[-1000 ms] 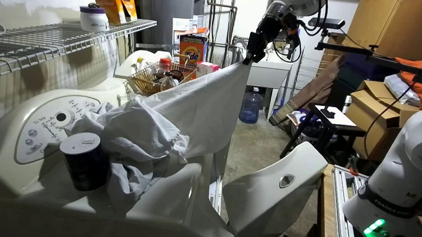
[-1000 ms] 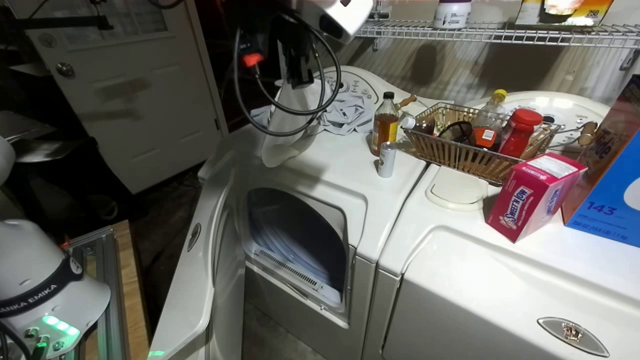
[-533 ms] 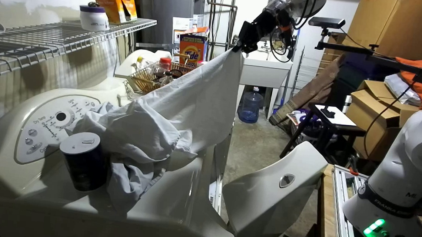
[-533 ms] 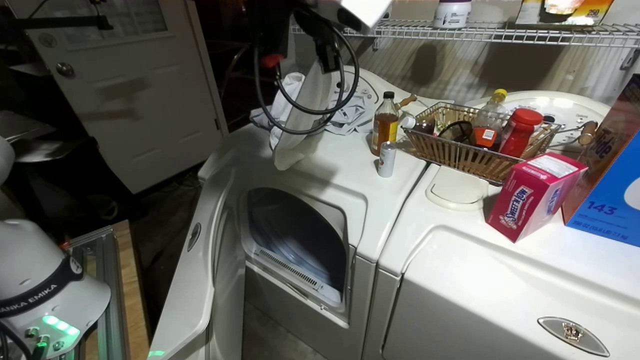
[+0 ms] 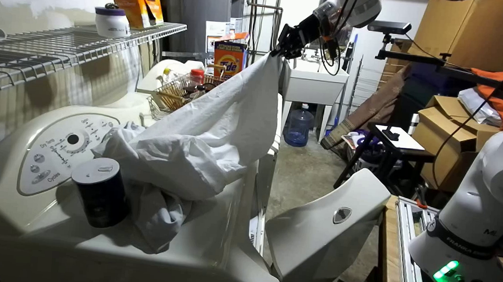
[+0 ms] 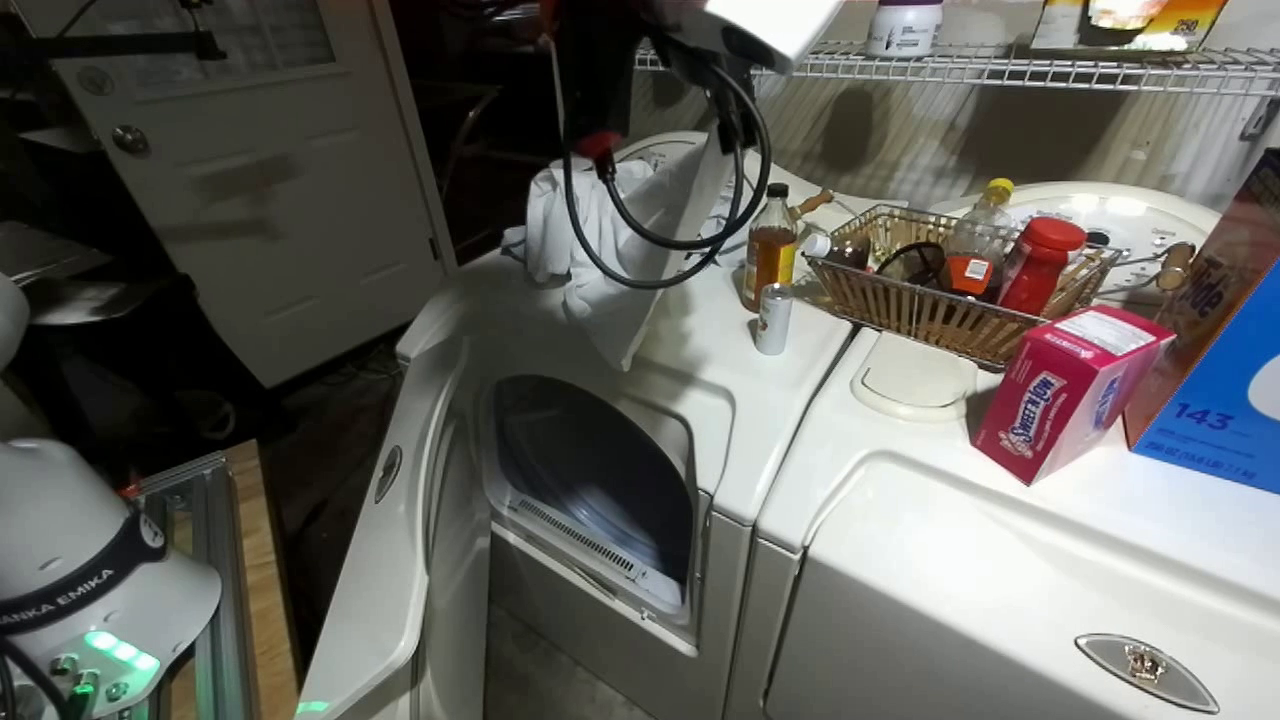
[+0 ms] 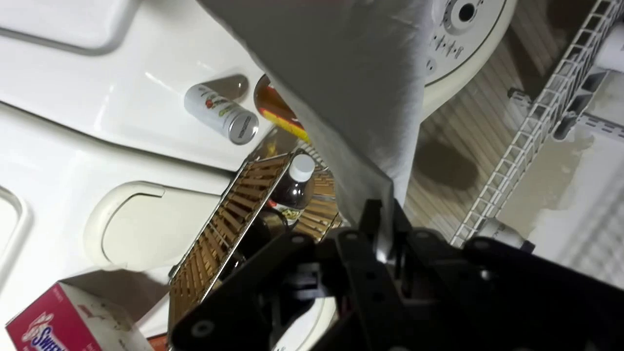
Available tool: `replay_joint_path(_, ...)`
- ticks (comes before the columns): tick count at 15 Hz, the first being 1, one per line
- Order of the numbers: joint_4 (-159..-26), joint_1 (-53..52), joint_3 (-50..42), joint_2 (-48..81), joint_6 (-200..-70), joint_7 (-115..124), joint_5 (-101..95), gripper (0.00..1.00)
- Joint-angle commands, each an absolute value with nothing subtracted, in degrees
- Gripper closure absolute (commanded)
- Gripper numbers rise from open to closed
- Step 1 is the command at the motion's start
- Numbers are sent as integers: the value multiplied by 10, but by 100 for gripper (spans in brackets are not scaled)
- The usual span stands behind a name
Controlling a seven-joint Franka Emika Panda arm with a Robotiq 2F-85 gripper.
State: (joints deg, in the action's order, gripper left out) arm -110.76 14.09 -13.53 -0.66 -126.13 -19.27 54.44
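Below the shelf (image 5: 72,51), dryer (image 6: 768,410) and washer (image 6: 1000,560) stand side by side, and above them we see the gripper (image 7: 386,217) pinching one end of the cloth (image 5: 244,114), which slopes down to a crumpled heap on the dryer, near a canister (image 5: 99,199). Over the past second we see the gripper shift toward the basket (image 6: 915,305), towing the folds and baring slightly more of the panel (image 5: 57,165); we judge that the cloth is being pulled along but is not yet clear of the dryer.

I read "Tide" on the detergent box (image 5: 230,60), "Sweet'N Low" on the pink carton (image 6: 1070,395), "Franka Emika" on the robot base (image 5: 458,250).
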Motion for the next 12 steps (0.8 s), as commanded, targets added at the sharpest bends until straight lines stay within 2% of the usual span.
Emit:
replay_joint_path(1, -1099, 141, -138, 6, -1302, -201, 568, 99)
replay_joint_path(9, -1088, 141, -136, 14, -1354, -212, 566, 99)
replay_joint_path(12, -1071, 122, -117, 7, -1331, -207, 572, 99)
